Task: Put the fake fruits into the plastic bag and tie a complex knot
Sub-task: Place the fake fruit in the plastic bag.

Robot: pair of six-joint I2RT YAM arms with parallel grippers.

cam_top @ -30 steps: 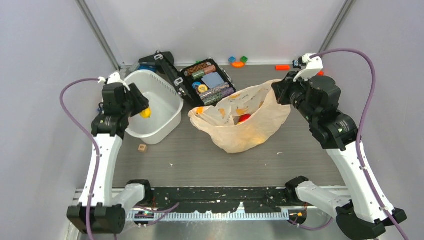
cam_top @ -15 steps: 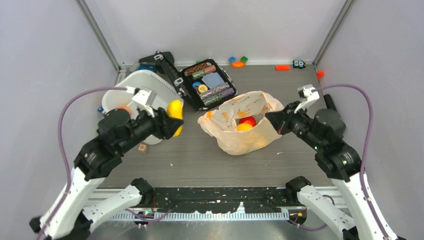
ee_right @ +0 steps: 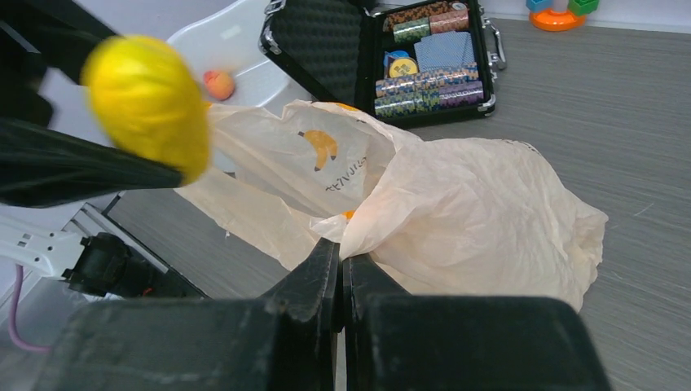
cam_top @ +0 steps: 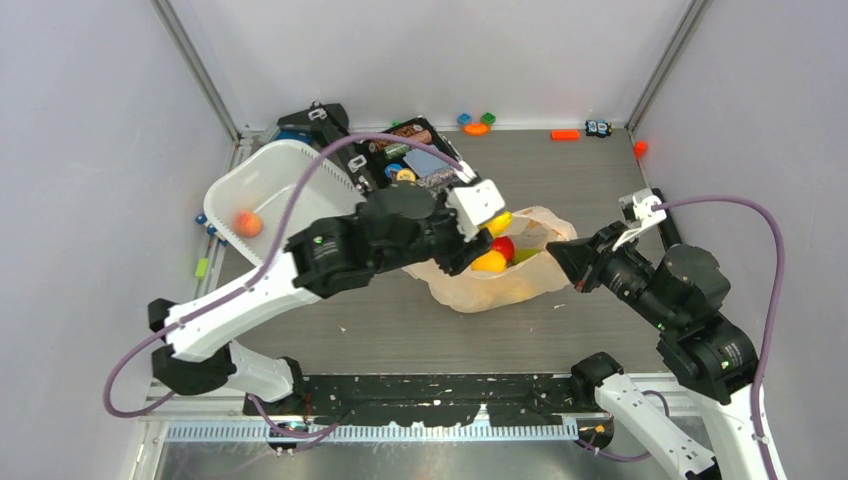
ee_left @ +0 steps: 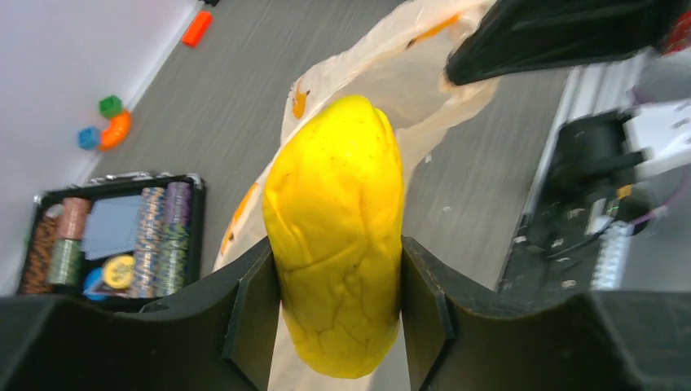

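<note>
Clamping a glossy wrinkled yellow plastic fruit [ee_left: 334,204], the left gripper [ee_left: 338,309] hovers over the crinkly translucent peach bag [ee_right: 456,204]; the right gripper [ee_right: 342,269] pinches its edge tight.

The left arm [cam_top: 250,295] and right arm [cam_top: 735,415] wear white link shells between black joint housings. A purple cable [cam_top: 400,137] loops along each to a white wrist camera mount [cam_top: 480,200]. The left gripper [ee_left: 336,244] and right gripper [ee_right: 341,254] end in matte black, flat-faced fingers [ee_left: 253,318].
</note>
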